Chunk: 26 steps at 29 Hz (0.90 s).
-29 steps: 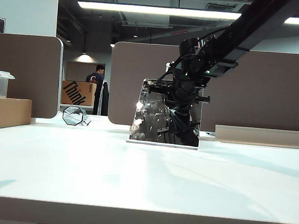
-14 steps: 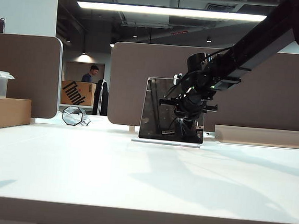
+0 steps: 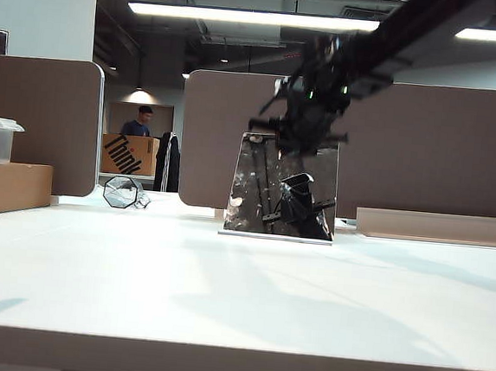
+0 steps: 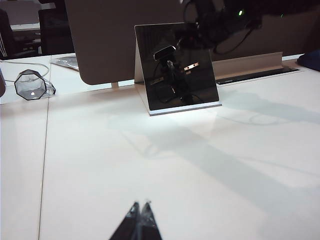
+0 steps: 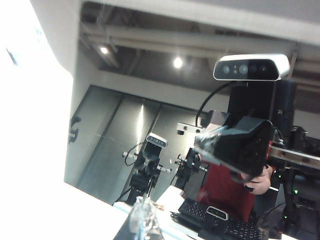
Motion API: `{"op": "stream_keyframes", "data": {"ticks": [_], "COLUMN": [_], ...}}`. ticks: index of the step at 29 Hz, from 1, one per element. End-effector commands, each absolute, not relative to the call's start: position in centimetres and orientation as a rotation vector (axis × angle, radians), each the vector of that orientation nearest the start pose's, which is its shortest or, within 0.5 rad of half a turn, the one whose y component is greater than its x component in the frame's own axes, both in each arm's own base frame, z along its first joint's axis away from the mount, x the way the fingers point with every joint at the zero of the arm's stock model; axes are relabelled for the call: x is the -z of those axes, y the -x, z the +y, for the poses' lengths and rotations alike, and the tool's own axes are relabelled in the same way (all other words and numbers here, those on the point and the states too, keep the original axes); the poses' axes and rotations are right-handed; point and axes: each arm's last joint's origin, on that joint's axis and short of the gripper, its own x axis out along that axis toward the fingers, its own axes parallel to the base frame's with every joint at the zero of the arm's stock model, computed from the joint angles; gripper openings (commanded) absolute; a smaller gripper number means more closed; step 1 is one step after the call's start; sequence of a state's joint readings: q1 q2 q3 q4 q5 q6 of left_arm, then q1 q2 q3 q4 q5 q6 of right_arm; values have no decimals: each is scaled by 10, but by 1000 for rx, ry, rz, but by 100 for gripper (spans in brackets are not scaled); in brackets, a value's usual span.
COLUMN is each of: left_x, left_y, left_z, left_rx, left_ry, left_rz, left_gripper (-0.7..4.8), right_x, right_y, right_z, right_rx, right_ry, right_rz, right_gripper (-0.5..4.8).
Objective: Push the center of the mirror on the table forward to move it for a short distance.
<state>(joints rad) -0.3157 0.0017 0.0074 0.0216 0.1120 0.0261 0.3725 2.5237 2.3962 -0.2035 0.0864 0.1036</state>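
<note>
**Op:** I'm lifting the right gripper (image 3: 299, 142) away from the mirror's (image 3: 281, 188) top edge, upper centre; it isn't touching. Fingers (image 5: 142, 216) are pinched together, grasping nothing.

**Obs:** And the left?

**Op:** Left gripper (image 4: 140, 220) is hanging low over the table (image 3: 221, 296), fingers clenched, mirror well ahead of them.

**Obs:** Risk?

**Op:** I'm judging that it's low: the right gripper is lifting away, not pushing, and the mirror is standing steady.
</note>
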Motion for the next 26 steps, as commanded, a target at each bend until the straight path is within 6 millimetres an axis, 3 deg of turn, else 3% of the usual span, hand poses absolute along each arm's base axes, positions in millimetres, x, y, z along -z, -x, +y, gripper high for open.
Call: {"op": "stream_keyframes", "data": {"ticks": [1,7,13,19,26], "left_x": [-169,-169,-169,-169,-169], "left_y": [-91,-92,-92,-92,-94], "left_z": [-33,-32,-32,-32,-25], "left_rx": [426,414,416,416,344], "left_ry": [-23,-23,-23,-23,-24], "left_rz": [-41,-40,-41,-41,-40], "left_gripper": [-5,-5,-5,-5,-5], "right_x": [-266,-300,-372,-457,-543], "right_y": [-531,-509,-460,-383,-263], "right_z": [203,196,196,191,170], "right_rx": [-255,-259,-305,-357,-414], "right_ry": [-16,-30,-15,-26,-46], "right_rz": [388,467,452,356,216], "right_gripper": [-5,-5,-5,-5,-5]}}
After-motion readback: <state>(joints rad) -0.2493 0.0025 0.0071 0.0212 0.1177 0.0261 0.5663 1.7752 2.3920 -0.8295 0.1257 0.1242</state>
